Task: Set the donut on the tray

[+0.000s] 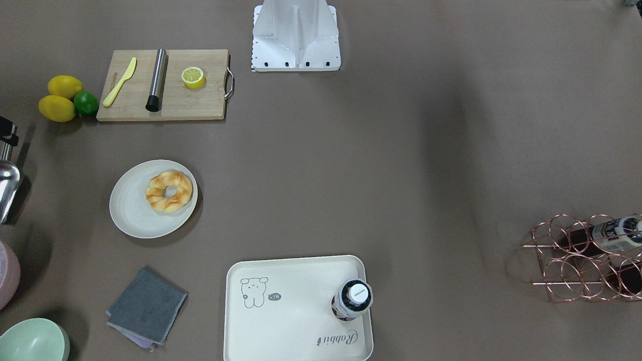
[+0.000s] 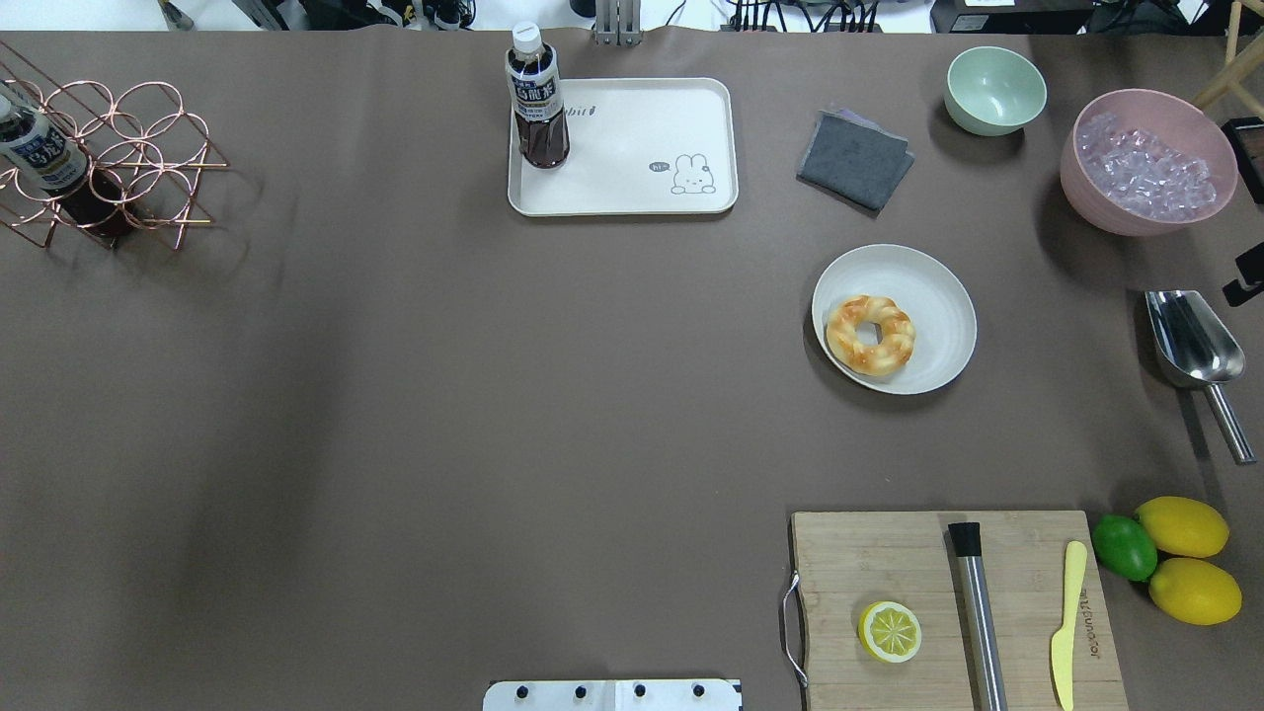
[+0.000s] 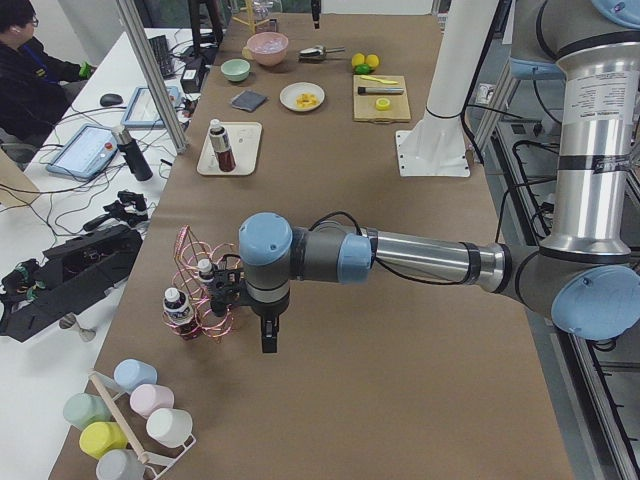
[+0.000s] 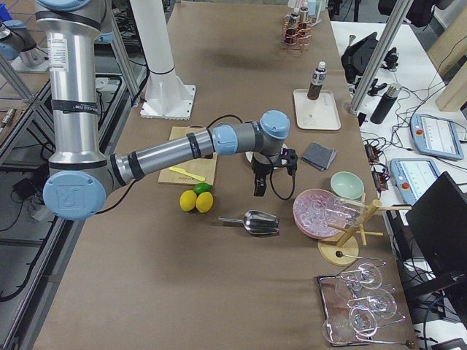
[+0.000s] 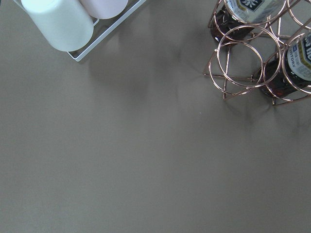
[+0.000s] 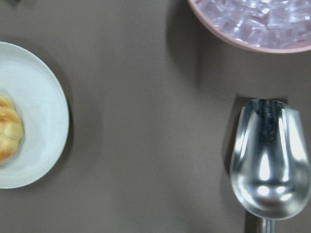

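Note:
The donut, a golden-brown twisted ring, lies on a round off-white plate; it also shows in the overhead view and at the left edge of the right wrist view. The cream tray with the rabbit drawing lies at the table's far side and carries an upright dark bottle. My right gripper hangs above the table near the plate and a metal scoop; I cannot tell whether it is open. My left gripper hangs beside the copper wire rack, far from the donut; I cannot tell its state.
A cutting board holds a lemon half, a steel tube and a yellow knife. Two lemons and a lime lie beside it. A metal scoop, a pink ice bowl, a green bowl and a grey cloth surround the plate.

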`<state>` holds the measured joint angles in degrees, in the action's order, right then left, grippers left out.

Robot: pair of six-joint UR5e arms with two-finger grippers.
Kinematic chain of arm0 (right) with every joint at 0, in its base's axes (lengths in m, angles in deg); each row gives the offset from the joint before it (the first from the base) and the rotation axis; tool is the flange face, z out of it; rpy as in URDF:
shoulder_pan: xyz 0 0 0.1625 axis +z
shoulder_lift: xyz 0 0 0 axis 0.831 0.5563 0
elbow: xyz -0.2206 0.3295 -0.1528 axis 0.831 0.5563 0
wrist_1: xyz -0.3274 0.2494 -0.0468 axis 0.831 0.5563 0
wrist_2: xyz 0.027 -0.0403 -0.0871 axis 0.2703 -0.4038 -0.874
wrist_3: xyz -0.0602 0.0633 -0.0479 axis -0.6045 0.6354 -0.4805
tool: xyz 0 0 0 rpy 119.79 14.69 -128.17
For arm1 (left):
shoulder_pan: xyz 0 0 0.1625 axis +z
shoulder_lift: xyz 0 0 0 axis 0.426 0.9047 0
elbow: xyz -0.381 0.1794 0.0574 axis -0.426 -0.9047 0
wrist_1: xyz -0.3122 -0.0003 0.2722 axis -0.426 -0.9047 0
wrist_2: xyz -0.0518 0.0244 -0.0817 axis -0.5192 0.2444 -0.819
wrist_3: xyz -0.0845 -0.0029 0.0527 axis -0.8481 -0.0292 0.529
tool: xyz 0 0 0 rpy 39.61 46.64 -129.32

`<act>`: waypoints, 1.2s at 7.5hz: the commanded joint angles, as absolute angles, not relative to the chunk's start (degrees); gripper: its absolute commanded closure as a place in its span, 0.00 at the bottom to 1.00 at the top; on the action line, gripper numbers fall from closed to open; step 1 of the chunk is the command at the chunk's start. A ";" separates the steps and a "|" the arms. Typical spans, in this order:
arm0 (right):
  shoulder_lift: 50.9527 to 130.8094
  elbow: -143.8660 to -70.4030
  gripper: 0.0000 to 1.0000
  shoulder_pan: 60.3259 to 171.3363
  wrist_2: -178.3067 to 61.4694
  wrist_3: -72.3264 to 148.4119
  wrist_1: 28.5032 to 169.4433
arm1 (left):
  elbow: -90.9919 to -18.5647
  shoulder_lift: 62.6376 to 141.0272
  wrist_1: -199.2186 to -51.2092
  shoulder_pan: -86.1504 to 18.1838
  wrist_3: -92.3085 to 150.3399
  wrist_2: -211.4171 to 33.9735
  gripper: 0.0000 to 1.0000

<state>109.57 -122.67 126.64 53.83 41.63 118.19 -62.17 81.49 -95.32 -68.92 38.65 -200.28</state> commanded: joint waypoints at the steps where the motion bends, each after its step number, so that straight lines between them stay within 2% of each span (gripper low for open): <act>1: 103.37 -120.76 0.02 118.46 53.82 51.49 115.04 | -61.81 81.71 -95.51 -68.83 38.65 -200.34 0.02; 3: 97.92 -116.03 0.01 114.92 53.47 51.95 115.04 | -61.72 81.80 -95.51 -68.74 38.65 -200.25 0.02; 4: 97.63 -113.39 0.01 113.43 53.04 52.04 112.34 | -61.81 81.80 -95.42 -68.74 38.65 -200.34 0.02; 7: 98.06 -98.99 0.01 111.66 52.33 64.58 83.84 | -61.89 81.71 -95.42 -68.74 38.65 -200.26 0.02; 9: 97.54 -97.46 0.02 110.52 50.67 67.14 81.11 | -61.89 81.62 -95.42 -68.74 38.65 -200.34 0.02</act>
<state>97.76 -99.46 111.55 52.25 64.16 85.26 -61.87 81.71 -95.43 -68.74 38.65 -200.31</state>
